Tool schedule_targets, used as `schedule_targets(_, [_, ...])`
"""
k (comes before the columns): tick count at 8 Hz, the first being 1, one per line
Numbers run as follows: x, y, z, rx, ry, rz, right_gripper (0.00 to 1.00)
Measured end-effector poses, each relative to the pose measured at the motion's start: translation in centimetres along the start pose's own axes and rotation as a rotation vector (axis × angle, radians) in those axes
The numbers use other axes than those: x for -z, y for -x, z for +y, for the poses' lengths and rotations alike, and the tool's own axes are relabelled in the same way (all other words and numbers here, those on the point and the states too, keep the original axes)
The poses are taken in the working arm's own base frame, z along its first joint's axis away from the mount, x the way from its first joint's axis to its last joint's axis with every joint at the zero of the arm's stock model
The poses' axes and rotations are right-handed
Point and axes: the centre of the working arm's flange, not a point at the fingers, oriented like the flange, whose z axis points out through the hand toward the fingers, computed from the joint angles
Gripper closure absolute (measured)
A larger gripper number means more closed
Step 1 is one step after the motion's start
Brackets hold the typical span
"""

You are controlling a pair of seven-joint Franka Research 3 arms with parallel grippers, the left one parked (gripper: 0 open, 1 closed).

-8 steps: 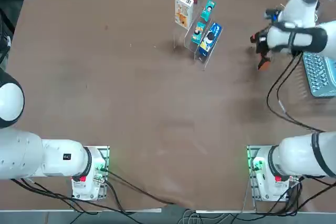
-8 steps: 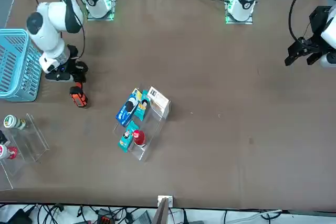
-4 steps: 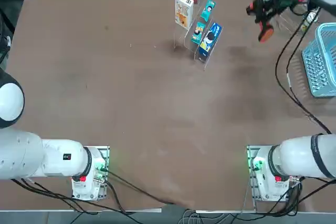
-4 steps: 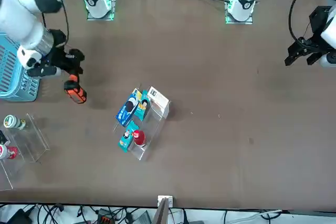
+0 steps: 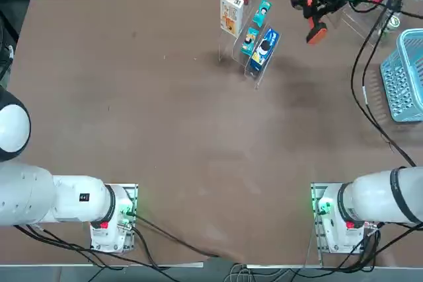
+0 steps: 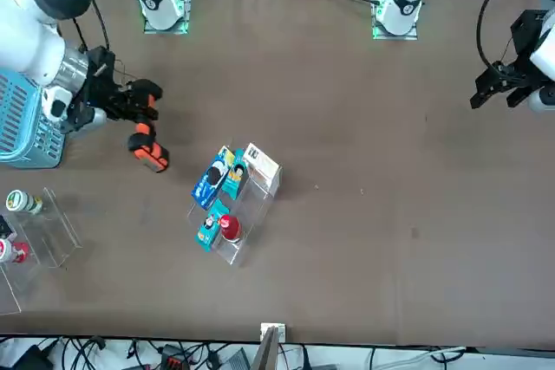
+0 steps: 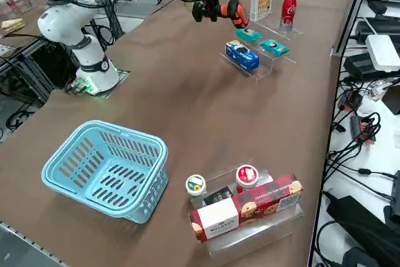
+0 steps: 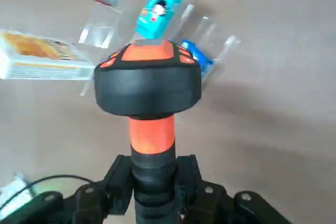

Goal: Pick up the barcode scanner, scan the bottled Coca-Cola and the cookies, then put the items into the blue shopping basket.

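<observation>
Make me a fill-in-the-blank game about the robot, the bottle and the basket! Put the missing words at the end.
The right gripper is above the table, holding the black and orange ____.
The tall bottle beside the white box is ____.
The small teal packets near that bottle number ____.
The basket on the table is light ____.

Missing words: scanner; red; two; blue.
</observation>
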Motion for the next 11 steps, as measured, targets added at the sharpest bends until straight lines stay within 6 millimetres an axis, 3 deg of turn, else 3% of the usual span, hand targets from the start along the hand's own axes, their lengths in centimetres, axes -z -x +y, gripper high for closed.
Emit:
schedule_targets(2, [-3.2,0.1,1.2,0.058,-0.226,0.061,0.57])
schedule_targets(6, [-10.2,-0.1,5.6,0.047,-0.432,0.129,0.57])
schedule_targets(11, [-16.4,-0.6,8.2,-0.034,-0.659,0.188,0.57])
